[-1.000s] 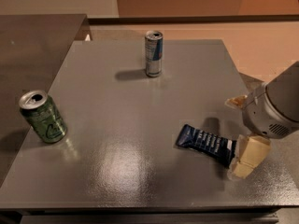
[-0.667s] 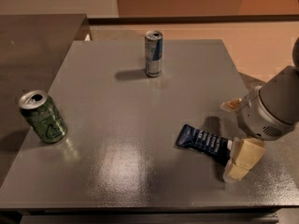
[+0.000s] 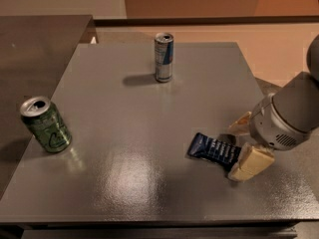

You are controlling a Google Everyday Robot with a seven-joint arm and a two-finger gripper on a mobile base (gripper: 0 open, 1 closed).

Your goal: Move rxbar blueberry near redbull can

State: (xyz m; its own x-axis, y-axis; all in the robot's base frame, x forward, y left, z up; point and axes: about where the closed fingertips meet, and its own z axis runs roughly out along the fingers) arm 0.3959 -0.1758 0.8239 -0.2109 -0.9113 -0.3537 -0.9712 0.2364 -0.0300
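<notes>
Rxbar blueberry point(image 3: 212, 149) lay flat near the bench's point(image 3: 124, 133) right edge, its right end between the gripper's point(image 3: 236, 152) parted jaws, not yet pinched. A bite on that thin end alone, I judged, might slip before reaching the redbull can point(image 3: 163, 57) by the far edge.

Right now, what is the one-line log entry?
claw: at end of rxbar blueberry | redbull can: upright, far back | bar: not near can
</notes>
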